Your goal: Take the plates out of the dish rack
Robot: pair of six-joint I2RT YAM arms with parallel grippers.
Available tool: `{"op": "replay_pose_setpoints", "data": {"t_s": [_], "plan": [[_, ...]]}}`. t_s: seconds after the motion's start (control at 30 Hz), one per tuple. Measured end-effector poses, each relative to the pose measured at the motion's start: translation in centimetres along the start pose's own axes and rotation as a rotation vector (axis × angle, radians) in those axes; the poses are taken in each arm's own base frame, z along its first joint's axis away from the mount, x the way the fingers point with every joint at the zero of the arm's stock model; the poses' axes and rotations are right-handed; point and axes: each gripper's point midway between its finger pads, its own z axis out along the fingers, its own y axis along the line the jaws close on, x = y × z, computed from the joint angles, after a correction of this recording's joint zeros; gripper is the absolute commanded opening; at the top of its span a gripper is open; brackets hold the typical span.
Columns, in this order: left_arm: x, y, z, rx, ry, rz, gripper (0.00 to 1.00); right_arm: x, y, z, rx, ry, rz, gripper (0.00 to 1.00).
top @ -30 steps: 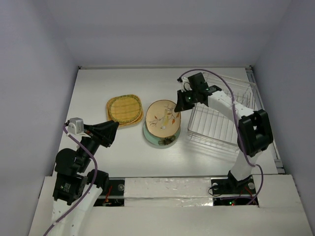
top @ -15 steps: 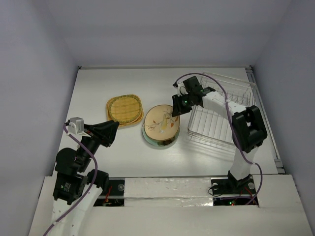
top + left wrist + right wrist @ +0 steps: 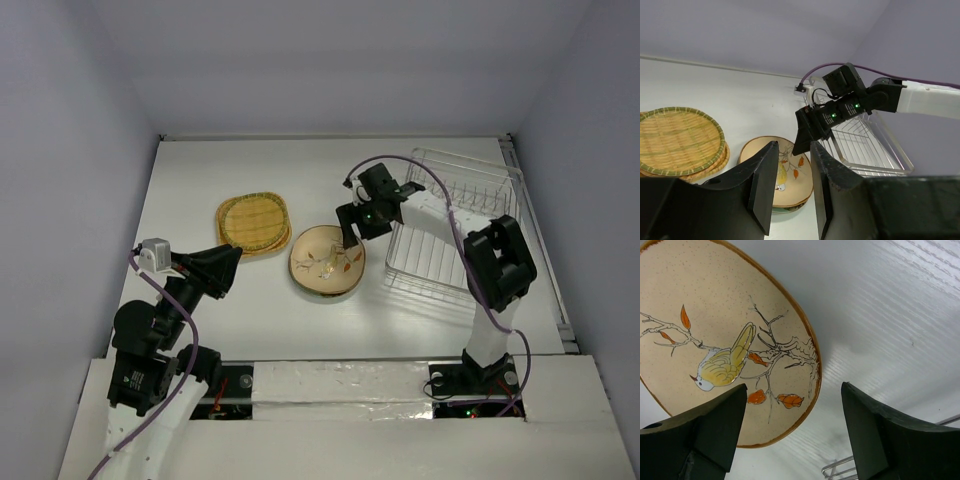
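Observation:
The beige plate [image 3: 326, 262] with a painted bird [image 3: 715, 330] lies flat on a pale green plate [image 3: 789, 209] at mid-table. My right gripper [image 3: 352, 226] [image 3: 794, 387] hovers just over its right rim, jaws wide open and holding nothing. A stack of orange-yellow woven plates [image 3: 254, 222] [image 3: 677, 142] rests to the left. The silver wire dish rack [image 3: 455, 225] [image 3: 865, 150] stands at the right with no plate visible in it. My left gripper [image 3: 225, 268] [image 3: 792, 150] is raised at the near left, jaws a narrow gap apart with nothing between them.
The right arm reaches from its base across the rack's left side. A purple cable loops above the right wrist. White walls bound the table at the back and sides. One rack wire corner [image 3: 840, 470] shows below the right fingers.
My right gripper has opened and let go of the beige plate, which dropped from a tilt to lie flat on the green plate. The right wrist shifted left. The left arm stayed still.

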Motion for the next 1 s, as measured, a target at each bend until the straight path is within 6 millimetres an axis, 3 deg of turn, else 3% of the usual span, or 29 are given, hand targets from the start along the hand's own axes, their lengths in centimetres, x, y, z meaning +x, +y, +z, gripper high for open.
{"op": "replay_pose_setpoints", "data": {"t_s": [0.07,0.27,0.4,0.5,0.53,0.57,0.63,0.7,0.8,0.9,0.93,1.0], "plan": [[0.0,0.0,0.0,-0.001,0.001,0.000,0.29,0.2,0.2,-0.1,0.017,0.006,-0.017,0.76],[0.1,0.1,0.1,-0.002,0.004,-0.001,0.29,0.5,0.6,-0.9,0.069,0.004,-0.054,0.80],[0.1,0.1,0.1,-0.002,0.004,-0.001,0.32,-1.2,0.9,-3.4,0.112,-0.089,-0.053,0.80],[0.1,0.1,0.1,-0.002,0.005,-0.002,0.45,-4.2,2.1,-8.0,0.115,-0.273,-0.054,0.54],[0.1,0.1,0.1,-0.002,0.005,-0.003,0.53,-5.3,2.8,-9.8,0.110,-0.346,-0.054,0.15],[0.1,0.1,0.1,-0.001,0.006,-0.001,0.57,-6.5,3.6,-12.2,0.103,-0.434,-0.061,0.00],[0.1,0.0,0.1,-0.002,0.005,-0.003,0.69,-8.4,5.0,-17.2,0.079,-0.615,-0.052,0.00],[0.1,0.1,0.1,-0.002,0.004,-0.002,0.76,-9.2,6.2,-22.8,0.049,-0.798,-0.036,0.00],[0.0,0.1,0.0,-0.005,-0.003,-0.001,0.83,-8.1,6.7,-29.7,0.013,-1.026,0.009,0.06],[-0.3,0.2,-0.1,-0.015,-0.015,-0.001,0.90,-5.3,5.9,-35.4,-0.007,-1.225,0.090,0.36],[-0.3,0.3,0.0,-0.021,-0.017,0.000,0.94,-4.3,5.5,-36.6,-0.007,-1.271,0.120,0.57],[-0.4,0.5,0.0,-0.032,-0.020,0.003,0.95,-2.1,4.5,-39.3,-0.008,-1.371,0.180,0.70]]}}
